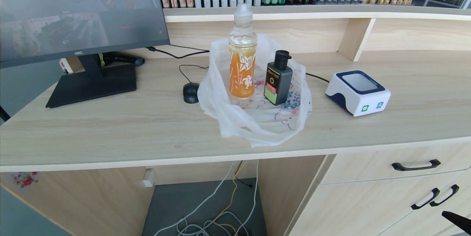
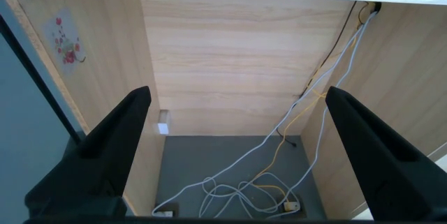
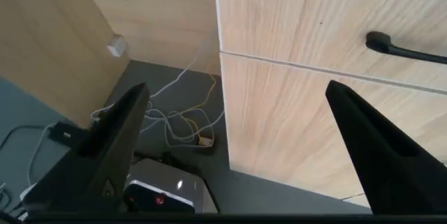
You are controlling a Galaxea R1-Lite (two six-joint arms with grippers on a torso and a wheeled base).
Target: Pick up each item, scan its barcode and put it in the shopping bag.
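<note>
An orange drink bottle (image 1: 242, 57) with a clear cap and a dark pump bottle (image 1: 278, 79) stand upright inside the white plastic shopping bag (image 1: 257, 118), which lies spread on the wooden counter. To their right sits the white and blue barcode scanner (image 1: 357, 92). My left gripper (image 2: 237, 147) hangs below the counter, open, facing the knee space with its cables. My right gripper (image 3: 237, 147) is also low, open, in front of the drawer fronts; one black fingertip (image 1: 456, 221) pokes into the head view's lower right corner.
A monitor (image 1: 79, 11) on a black stand occupies the counter's left, with a black mouse (image 1: 191, 92) and cable beside the bag. Drawers with black handles (image 1: 415, 166) sit under the counter's right. Loose cables (image 1: 220, 214) lie in the knee space. Bottles line the back shelf.
</note>
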